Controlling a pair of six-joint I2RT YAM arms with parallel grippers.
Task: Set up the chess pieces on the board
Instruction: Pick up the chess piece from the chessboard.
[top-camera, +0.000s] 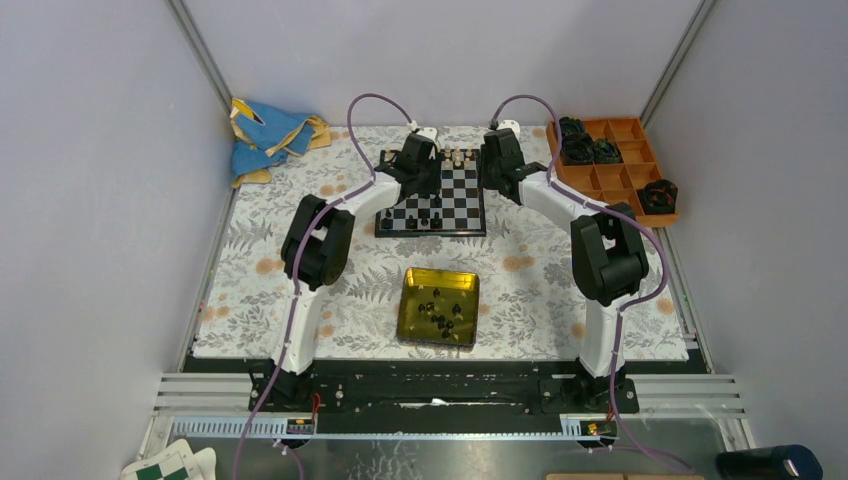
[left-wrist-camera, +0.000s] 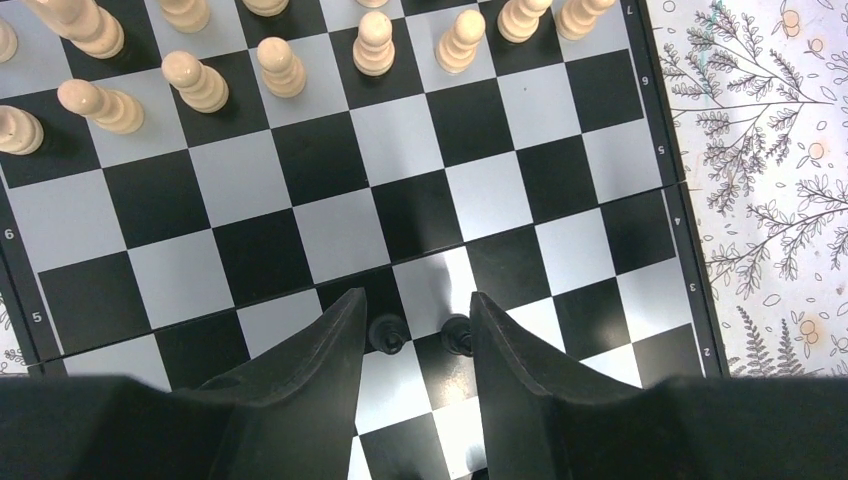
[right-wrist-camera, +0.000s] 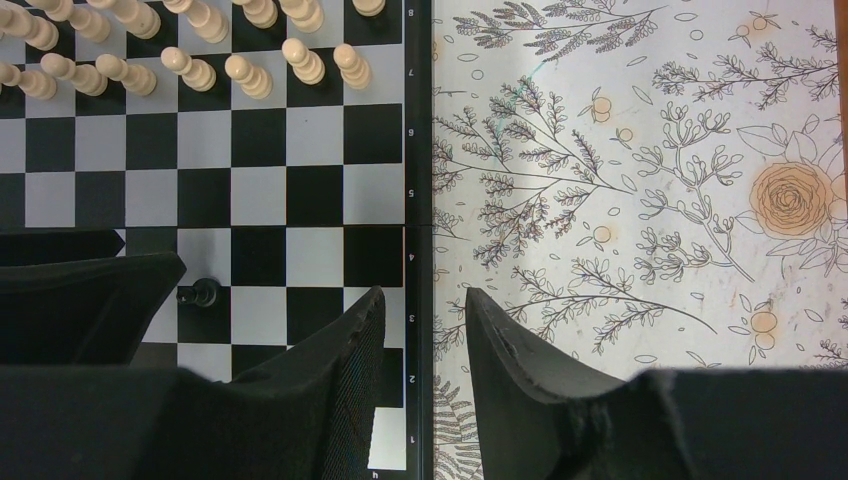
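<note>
Top external: grey walls (top-camera: 90, 150) close in a tabletop (top-camera: 450, 452) spread with a floral cloth (top-camera: 270, 300). The board (top-camera: 455, 200) lies at the cloth's far middle, with cream pieces (top-camera: 458, 157) along its far edge. Nearer the arm bases and well apart from the board, a yellow tin (top-camera: 404, 300) holds loose black pieces (top-camera: 440, 316); a few more stand on the board's near rows. A blue rag (top-camera: 262, 135) is crumpled in the far-left corner. An orange tray (top-camera: 612, 180) at the far right carries dark lumps (top-camera: 660, 193) in some compartments. A green-and-white checkered sheet (top-camera: 165, 467) lies at the near-left corner, off the cloth. The left arm (top-camera: 318, 245) reaches over the board; the right arm (top-camera: 605, 255) reaches to the board's right edge.

Left wrist: the left pincer (left-wrist-camera: 416, 300) hangs over the board's near rows, released and grasping nothing. Two black pieces stand on the squares seen through its gap. Cream pieces fill the top rows, and the cloth shows right of the frame.

Right wrist: the right pincer (right-wrist-camera: 425, 300) is released and empty, straddling the board's right frame, with one finger over the squares and the other over the cloth. One black piece shows on the board to its left.
</note>
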